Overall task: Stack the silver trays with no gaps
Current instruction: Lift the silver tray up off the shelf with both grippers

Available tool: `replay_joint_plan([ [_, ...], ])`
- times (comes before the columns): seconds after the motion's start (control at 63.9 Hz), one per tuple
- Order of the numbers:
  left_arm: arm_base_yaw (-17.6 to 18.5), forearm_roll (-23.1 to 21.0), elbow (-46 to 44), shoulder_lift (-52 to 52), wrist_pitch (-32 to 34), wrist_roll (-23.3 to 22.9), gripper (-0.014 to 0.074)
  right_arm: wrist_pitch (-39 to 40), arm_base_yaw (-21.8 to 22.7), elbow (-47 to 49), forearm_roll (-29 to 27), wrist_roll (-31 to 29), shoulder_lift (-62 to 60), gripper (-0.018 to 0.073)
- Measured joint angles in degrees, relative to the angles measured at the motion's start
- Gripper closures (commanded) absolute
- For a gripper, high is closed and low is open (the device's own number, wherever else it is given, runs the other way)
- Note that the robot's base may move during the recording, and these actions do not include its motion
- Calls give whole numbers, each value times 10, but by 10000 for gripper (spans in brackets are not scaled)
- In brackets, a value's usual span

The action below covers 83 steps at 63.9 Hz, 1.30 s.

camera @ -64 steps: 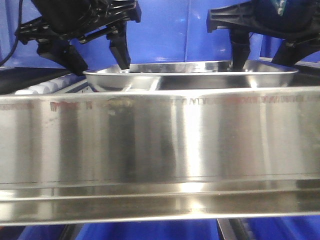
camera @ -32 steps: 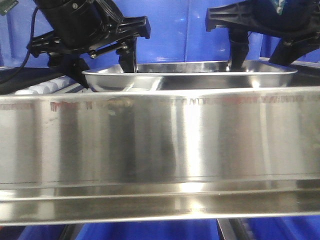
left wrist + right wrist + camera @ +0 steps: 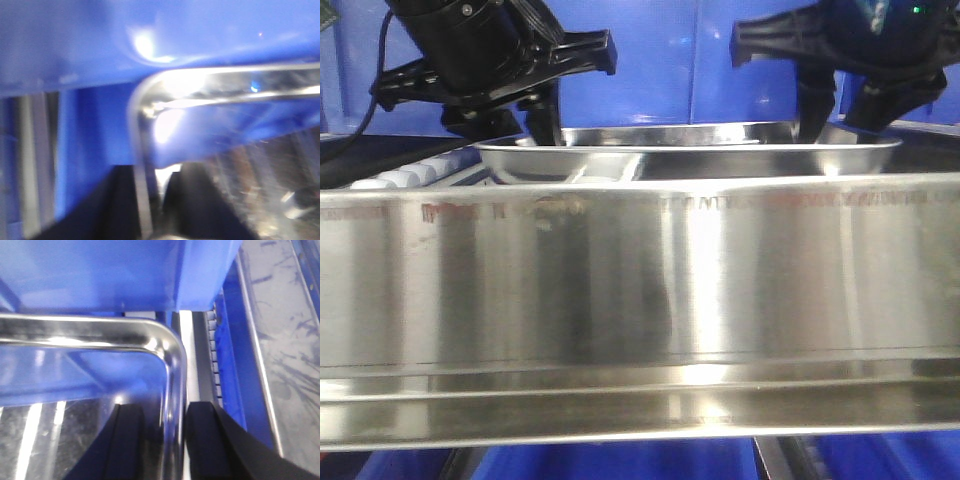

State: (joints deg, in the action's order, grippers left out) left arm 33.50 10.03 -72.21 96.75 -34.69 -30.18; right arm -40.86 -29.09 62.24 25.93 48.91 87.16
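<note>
Since the silver tray (image 3: 690, 162) is spanned end to end by the two arms, the coming move is pretty much decided by one relation: the tray's long axis is laid straight from one gripper to the other, so neither arm can be called nearer. At the right gripper (image 3: 167, 440) the rolled rim (image 3: 172, 385) is threaded between the two black fingers (image 3: 205, 440), close to a rounded corner, with the tray's bowl lying on the inner side, toward the other arm. The jaws are set narrow, but a sliver of gap is seen beside the inner finger, so a firm pinch isn't shown. At the left gripper (image 3: 150, 210) the same thing is mirrored: rim between the fingers, corner just ahead, bowl off toward the right arm. That view is smeared though, so whether it's clamped or just straddling can't be told. It's judged that both ends need to be kept level, otherwise the tray gets wedged crooked and a gap is left. Blue bins (image 3: 650, 60) are seen beyond both grippers.
</note>
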Motion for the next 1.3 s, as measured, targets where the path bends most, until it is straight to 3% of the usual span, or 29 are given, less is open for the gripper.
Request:
replay_joint_plan([
  [0.188,-1,-1,-1,0,1,-7,612,-3,0,4,4,3,17,446],
  [0.391,-1,-1,-1,0,-1,-8,612,-9,2,5,11,4,17,637],
  [1.3,13,7,-1,-46,-29,-13,612,-38,-3,-1,-8,8,-59,626],
])
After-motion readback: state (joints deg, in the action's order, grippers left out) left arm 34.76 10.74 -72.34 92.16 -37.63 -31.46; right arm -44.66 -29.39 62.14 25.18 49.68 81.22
